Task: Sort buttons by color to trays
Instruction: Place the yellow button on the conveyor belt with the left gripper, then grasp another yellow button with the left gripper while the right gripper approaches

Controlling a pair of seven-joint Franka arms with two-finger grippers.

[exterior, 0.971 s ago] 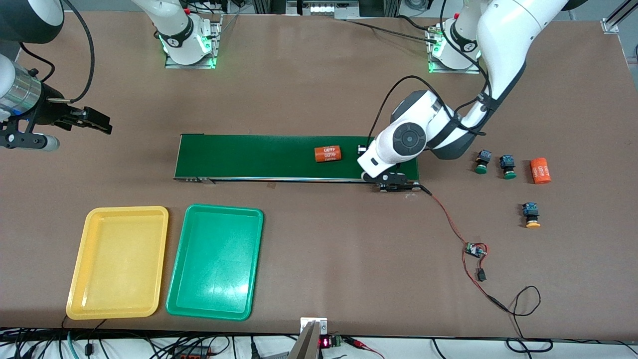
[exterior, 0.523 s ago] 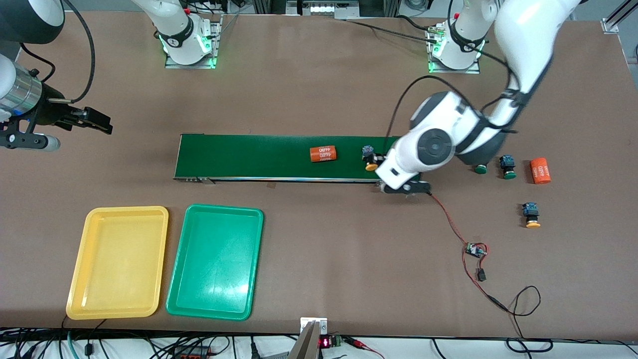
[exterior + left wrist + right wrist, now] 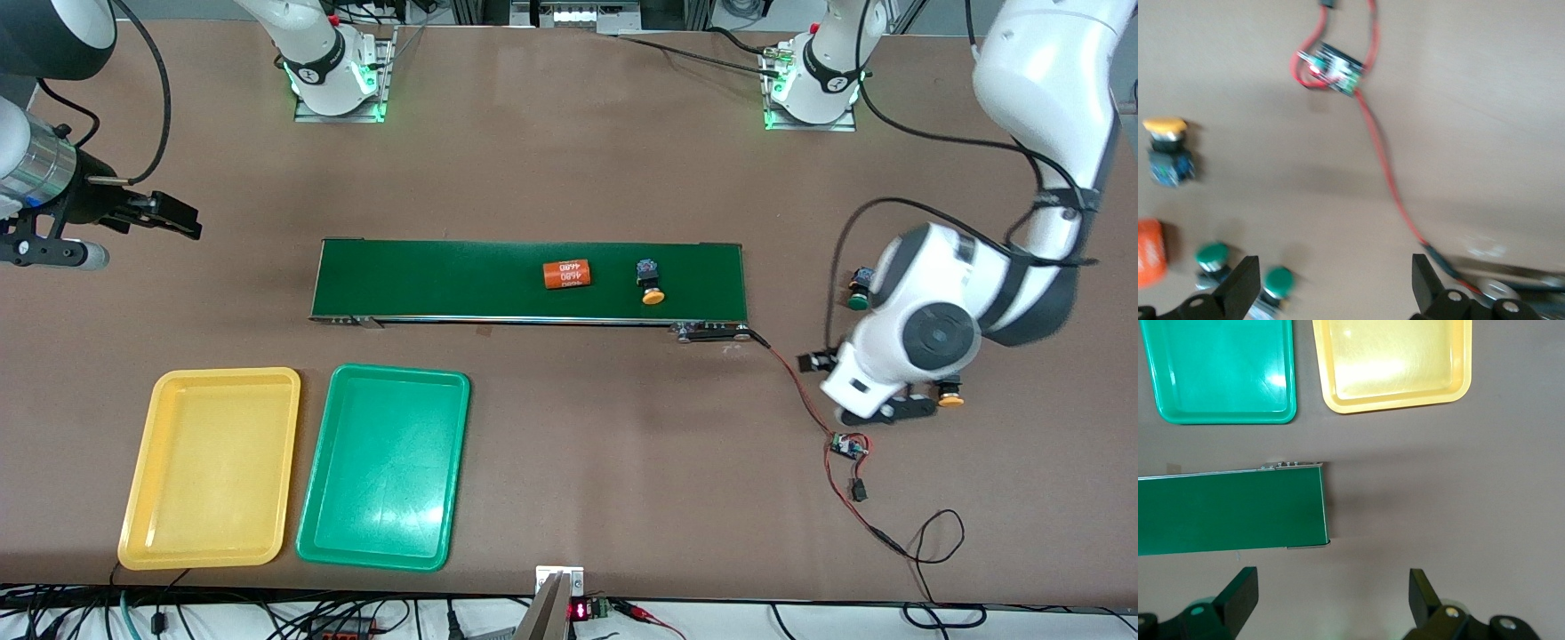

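Both trays point(image 3: 293, 467) lie empty, one yellow-capped button point(image 3: 651, 281) rides the conveyor belt point(image 3: 444, 280), three wait near the empty, spread left gripper point(image 3: 1331, 293), while the right gripper point(image 3: 1331, 603) waits, jaws apart.

Small orange cylinder point(image 3: 567, 274) lying on long dark-green conveyor belt point(image 3: 427, 280): white printed digits, apparently "4680", shown inverted. Nothing else legible.

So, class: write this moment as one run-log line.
left hand: open, over table by loose buttons | right hand: open, waiting | yellow-capped button: on belt | trays: empty
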